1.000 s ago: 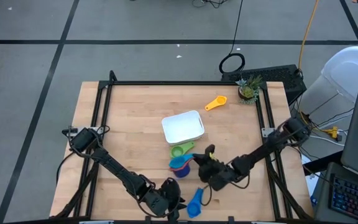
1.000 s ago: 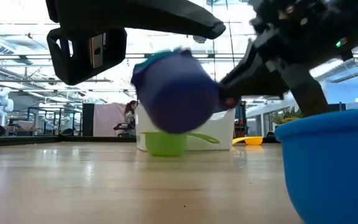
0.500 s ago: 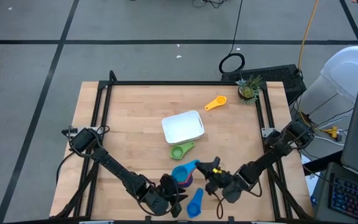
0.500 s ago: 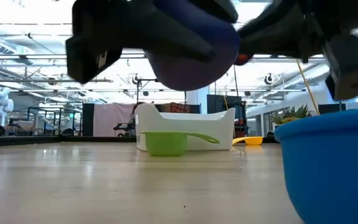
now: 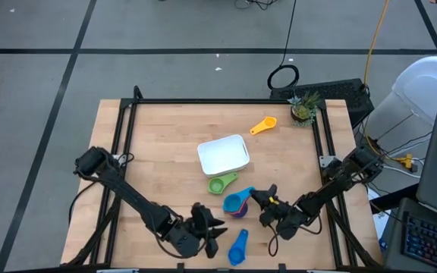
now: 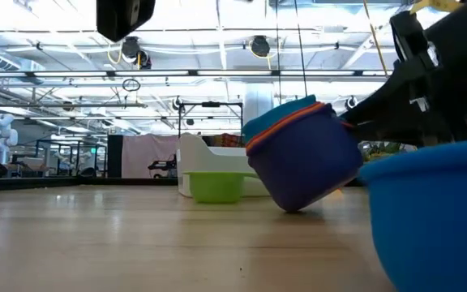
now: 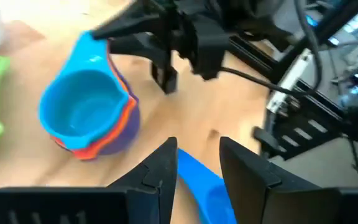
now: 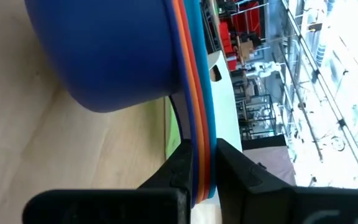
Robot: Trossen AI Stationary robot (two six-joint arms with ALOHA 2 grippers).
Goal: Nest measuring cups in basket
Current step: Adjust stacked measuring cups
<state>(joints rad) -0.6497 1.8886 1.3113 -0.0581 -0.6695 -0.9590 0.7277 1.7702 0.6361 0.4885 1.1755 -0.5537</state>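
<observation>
1. A nested stack of three measuring cups point(image 5: 237, 203) (light blue innermost, then orange, dark blue outermost) is seen on the bench point(image 5: 165, 144), tilted onto the edge of its base in the low view.
2. The right pincer point(image 5: 265, 199) is clamped on the handles of this stack; in the right wrist view the stacked handle edges are gripped between its two fingers point(image 8: 185, 162).
3. The left pincer point(image 5: 212, 227) hangs near the front edge of the bench, fingers apart and holding nothing, well above and to the left of a separate blue cup point(image 5: 238, 246) lying loose there.
4. The green cup point(image 5: 220, 183) lies on the bench between the stack and the basket point(image 5: 223, 154), just beside the basket's near wall.
5. The yellow cup point(image 5: 263, 125) lies well apart from the rest, near the small potted plant point(image 5: 303, 108) at the far right corner.
6. The basket is seen to hold no cups.
7. Progress, as judged: nesting is partly done, with three cups joined. The green, yellow and loose blue cups remain to be added, and nothing has been placed in the basket yet.
8. Caution, as judged: the stack is held by its handles only and sits tilted; the cups could separate when lifted.
</observation>
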